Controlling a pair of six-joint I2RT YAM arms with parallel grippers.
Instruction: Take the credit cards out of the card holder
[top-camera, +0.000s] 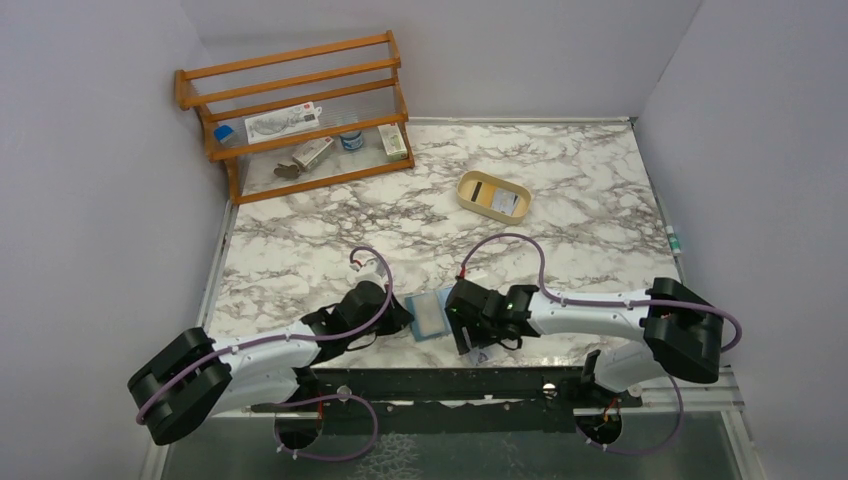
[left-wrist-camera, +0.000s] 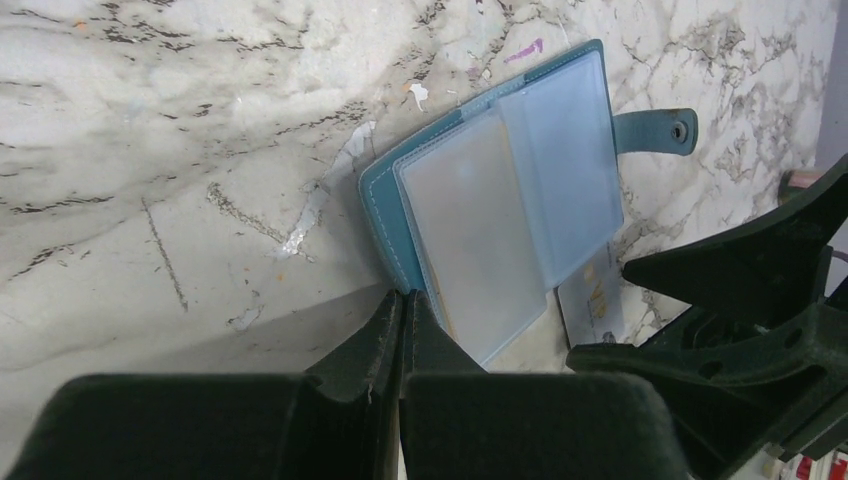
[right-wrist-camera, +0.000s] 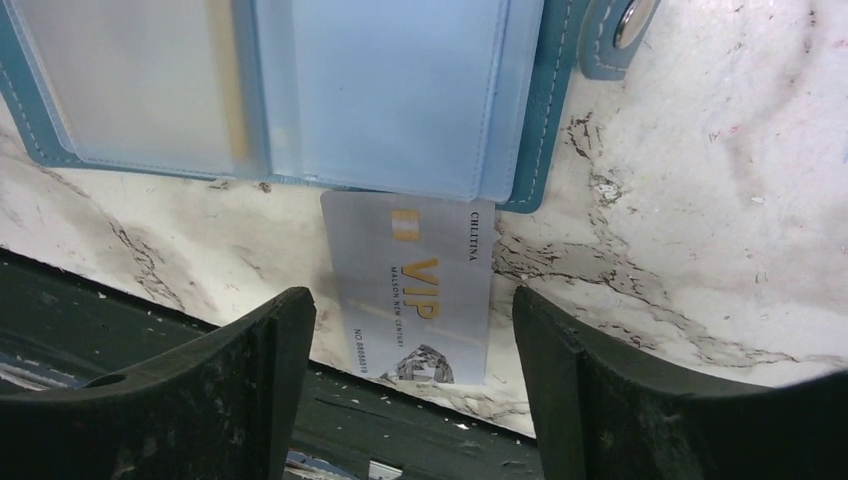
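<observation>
The card holder (left-wrist-camera: 390, 210) lies open on the marble near the table's front edge, its clear sleeves up and its snap tab (left-wrist-camera: 655, 130) pointing away. It also shows in the top view (top-camera: 427, 315) and the right wrist view (right-wrist-camera: 545, 110). One pale credit card (right-wrist-camera: 415, 290) with gold "VIP" lettering sticks halfway out from under the sleeves and lies flat on the table; it also shows in the left wrist view (left-wrist-camera: 592, 295). My right gripper (right-wrist-camera: 412, 305) is open, with a finger on each side of that card. My left gripper (left-wrist-camera: 403, 298) is shut, its tips at the holder's near edge.
A tan rounded tray (top-camera: 470, 183) with cards in it stands at the back right. A wooden rack (top-camera: 300, 110) with small items stands at the back left. The table's front edge and a dark rail (right-wrist-camera: 420, 430) run just below the card.
</observation>
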